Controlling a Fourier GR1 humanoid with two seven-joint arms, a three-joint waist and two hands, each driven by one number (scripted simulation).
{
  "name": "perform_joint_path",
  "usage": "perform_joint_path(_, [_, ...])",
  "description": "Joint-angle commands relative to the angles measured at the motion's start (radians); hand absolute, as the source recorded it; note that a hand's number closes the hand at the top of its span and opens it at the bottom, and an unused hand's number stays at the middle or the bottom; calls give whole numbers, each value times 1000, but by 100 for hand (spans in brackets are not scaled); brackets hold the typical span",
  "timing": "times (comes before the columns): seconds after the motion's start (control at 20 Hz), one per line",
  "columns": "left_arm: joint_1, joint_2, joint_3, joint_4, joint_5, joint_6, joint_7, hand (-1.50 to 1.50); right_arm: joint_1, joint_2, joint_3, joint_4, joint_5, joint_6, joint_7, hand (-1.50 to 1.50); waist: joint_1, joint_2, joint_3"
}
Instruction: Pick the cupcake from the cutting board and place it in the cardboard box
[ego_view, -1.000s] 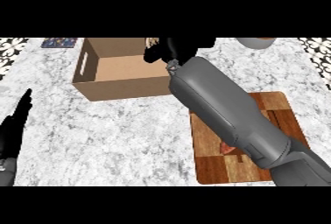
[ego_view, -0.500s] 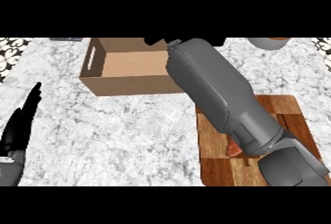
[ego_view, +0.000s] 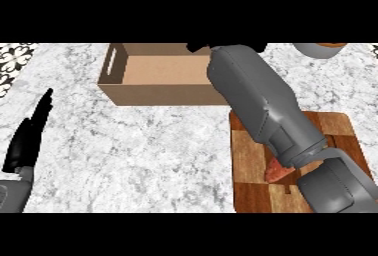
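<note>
An open brown cardboard box (ego_view: 159, 75) stands on the marbled surface (ego_view: 148, 150) beside a checkered wooden cutting board (ego_view: 258, 190); left hand (ego_view: 26, 137) straight-fingered, right hand (ego_view: 203, 47) unclear.

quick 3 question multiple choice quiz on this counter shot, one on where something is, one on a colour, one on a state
1. Where does the cardboard box stand relative to the cutting board?
A. Farther back and to the left
B. On top of it
C. In front of it, at the near edge

2. What colour is the cutting board?
A. White
B. Brown wood
C. Green

3. How is the left hand?
A. Curled round a cup
C. Pressed flat inside the box
B. Open, fingers straight, holding nothing

Answers:
1 A: the box sits at the upper left on the counter, the board at the lower right.
2 B: it shows brown wooden blocks in lighter and darker tones.
3 B: the black fingers point straight up near the left edge, apart from any object.
</note>
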Motion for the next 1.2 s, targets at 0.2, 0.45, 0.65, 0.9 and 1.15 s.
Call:
perform_joint_path(0.2, [-20,-38,-26,3,-24,15,0,0,35,30,-118,67,-83,-127,-55,-150,27,14,1])
perform_joint_path(0.45, [-29,-2,8,17,11,-38,-10,0,38,-4,-142,57,-92,-167,-178,-150,26,10,1])
perform_joint_path(0.65, [-24,-34,1,45,-15,2,-17,0,73,27,-143,26,-75,-328,-267,-150,9,5,1])
perform_joint_path(0.9, [-4,-13,22,23,-9,-6,-16,0,69,-19,-218,-32,-125,-428,-337,-150,-5,-6,2])
perform_joint_path(1.15, [4,-23,35,41,-25,14,-7,0,112,31,-256,-113,-171,-485,-431,-150,-42,-22,1])
